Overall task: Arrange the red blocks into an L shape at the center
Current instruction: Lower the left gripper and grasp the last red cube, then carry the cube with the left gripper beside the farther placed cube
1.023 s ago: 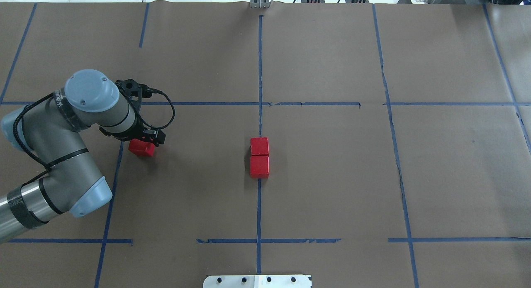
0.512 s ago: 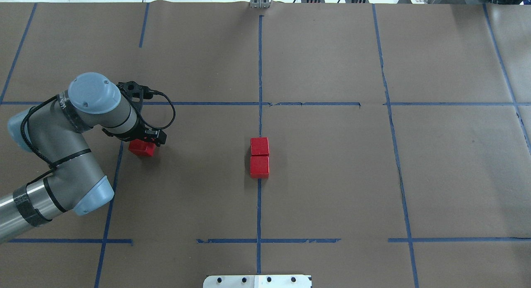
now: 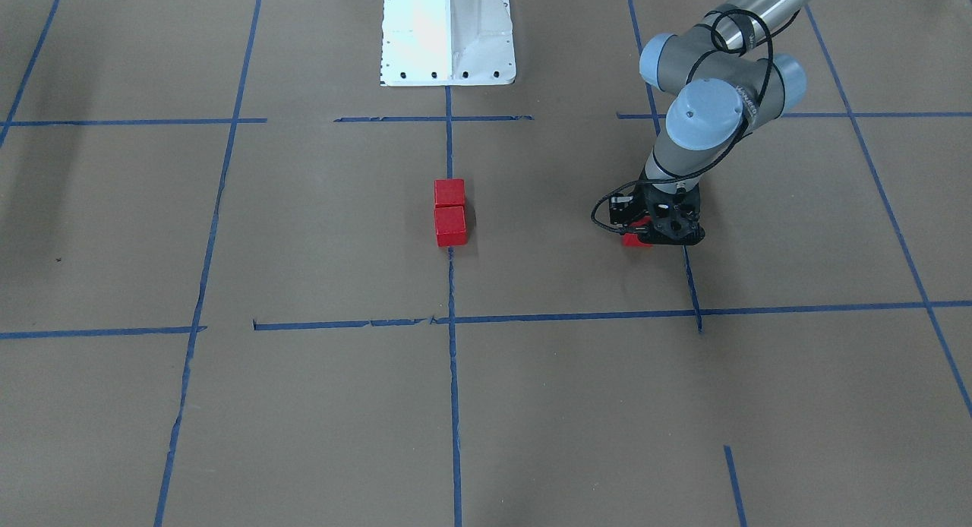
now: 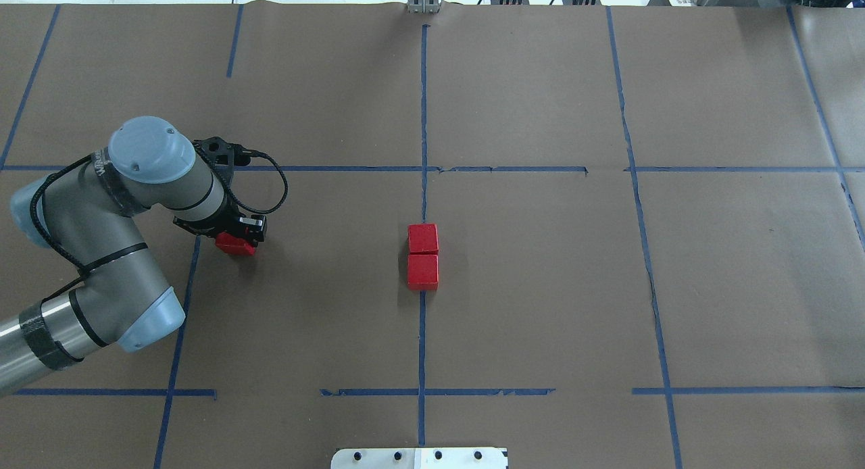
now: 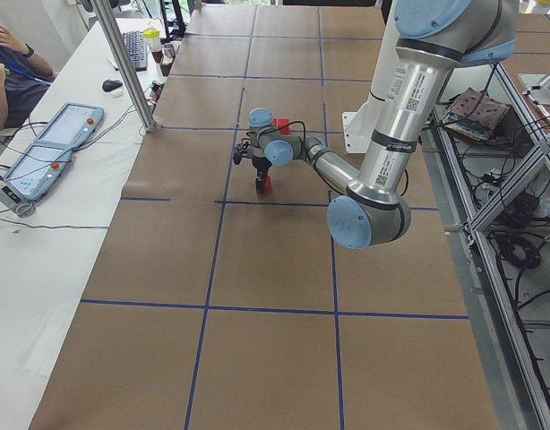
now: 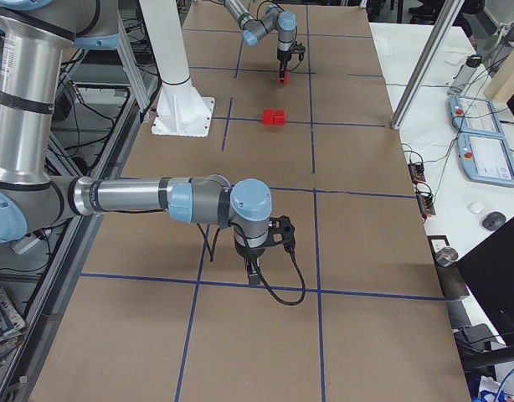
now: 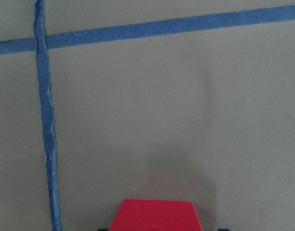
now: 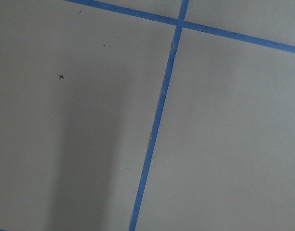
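jaws (left arm [image 4: 101, 253]) close on red block [image 4: 234, 246] between them

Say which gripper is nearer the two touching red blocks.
Left. The left gripper, closing on the third block, is at the pair's cell edge; the right gripper hangs far down the table.

Three red blocks [image 4: 423, 271] in all: a lone red block [image 4: 233, 247] between the left gripper's closing fingers, and two touching as a pair, well apart from that gripper on its side toward the right arm. Two arms: left arm [image 4: 101, 253] and right arm [image 6: 131, 197]. Two grippers, the right gripper [image 6: 254, 276] far from all three blocks. One white base [image 3: 448, 33]. Two control pendants [image 6: 468, 109] on the side table, well away from the right gripper. One person [image 5: 6, 76], far from the left gripper.
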### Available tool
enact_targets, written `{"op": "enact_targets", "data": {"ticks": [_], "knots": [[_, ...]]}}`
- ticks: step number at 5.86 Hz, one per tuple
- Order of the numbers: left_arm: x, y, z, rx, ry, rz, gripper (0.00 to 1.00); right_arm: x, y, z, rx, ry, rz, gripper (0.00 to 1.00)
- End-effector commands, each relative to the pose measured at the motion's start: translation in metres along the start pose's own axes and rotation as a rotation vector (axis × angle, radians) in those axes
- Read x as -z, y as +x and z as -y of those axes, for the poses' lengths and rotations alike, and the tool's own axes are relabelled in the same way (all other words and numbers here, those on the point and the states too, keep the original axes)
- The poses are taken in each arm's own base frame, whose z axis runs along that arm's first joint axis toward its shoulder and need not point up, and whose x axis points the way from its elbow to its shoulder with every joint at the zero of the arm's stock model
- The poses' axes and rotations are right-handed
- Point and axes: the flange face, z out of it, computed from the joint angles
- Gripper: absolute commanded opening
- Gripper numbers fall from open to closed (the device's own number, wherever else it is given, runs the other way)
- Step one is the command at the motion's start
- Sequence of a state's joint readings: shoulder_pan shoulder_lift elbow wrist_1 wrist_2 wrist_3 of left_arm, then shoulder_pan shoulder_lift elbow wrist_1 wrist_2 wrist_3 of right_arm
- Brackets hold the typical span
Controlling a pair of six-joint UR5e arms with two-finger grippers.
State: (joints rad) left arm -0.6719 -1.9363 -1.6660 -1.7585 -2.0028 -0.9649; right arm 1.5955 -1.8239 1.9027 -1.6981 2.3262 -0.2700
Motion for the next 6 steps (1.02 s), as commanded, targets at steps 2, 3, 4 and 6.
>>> {"op": "enact_targets", "data": {"ticks": [2,3,4,6], "knots": [[0.039,0.053,0.02,0.295,0.046,-0.078,0.09,0.0,0.0,0.0,0.001,0.001,0.001,1.0],[0.06,0.081,0.027,0.568,0.054,-0.133,0.1,0.0,0.0,0.0,0.001,0.001,0.001,1.0],[0.08,0.103,0.034,0.899,0.079,-0.182,0.1,0.001,-0.001,0.0,0.002,0.002,0.0,1.0],[0.053,0.175,-0.004,1.282,0.094,-0.141,0.14,0.002,-0.001,0.0,0.002,0.004,0.0,1.0]]}}
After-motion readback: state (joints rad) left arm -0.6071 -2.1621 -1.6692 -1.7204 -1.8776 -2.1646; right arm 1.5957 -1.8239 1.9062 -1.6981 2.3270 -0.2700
